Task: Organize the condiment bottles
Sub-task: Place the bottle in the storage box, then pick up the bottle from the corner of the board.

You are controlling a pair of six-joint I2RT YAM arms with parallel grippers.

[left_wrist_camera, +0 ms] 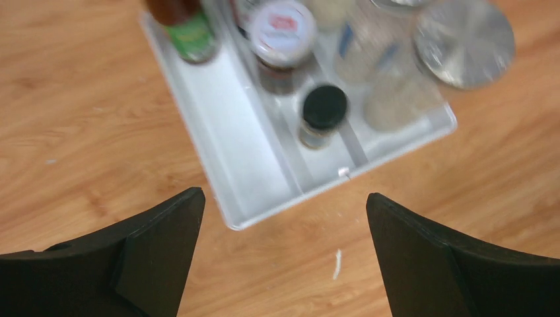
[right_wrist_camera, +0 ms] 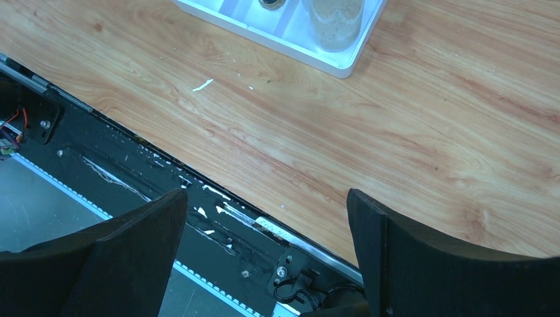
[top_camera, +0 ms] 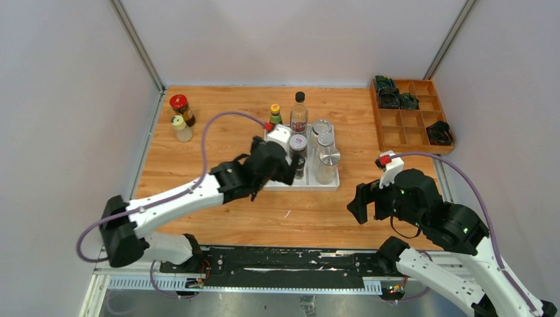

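Note:
A white tray (top_camera: 333, 185) at mid-table holds several condiment bottles: a tall black-capped clear one (top_camera: 299, 111), a yellow-capped green-labelled one (top_camera: 275, 113), silver-lidded clear jars (top_camera: 325, 141), a white-lidded jar (top_camera: 298, 143) and a small black-capped shaker (left_wrist_camera: 323, 109). A red-lidded jar (top_camera: 179, 106) and a small pale shaker (top_camera: 181, 128) stand apart at the far left. My left gripper (top_camera: 285, 173) is open and empty above the tray's near-left corner (left_wrist_camera: 238, 218); the left wrist view (left_wrist_camera: 284, 195) shows it. My right gripper (top_camera: 360, 201) is open and empty over the table's front edge, as the right wrist view (right_wrist_camera: 265, 193) shows.
A wooden compartment box (top_camera: 413, 125) with dark green-black objects stands at the back right. A black rail (top_camera: 277, 261) runs along the near edge. A small white scrap (left_wrist_camera: 337, 263) lies on the wood in front of the tray. Walls enclose both sides and the back.

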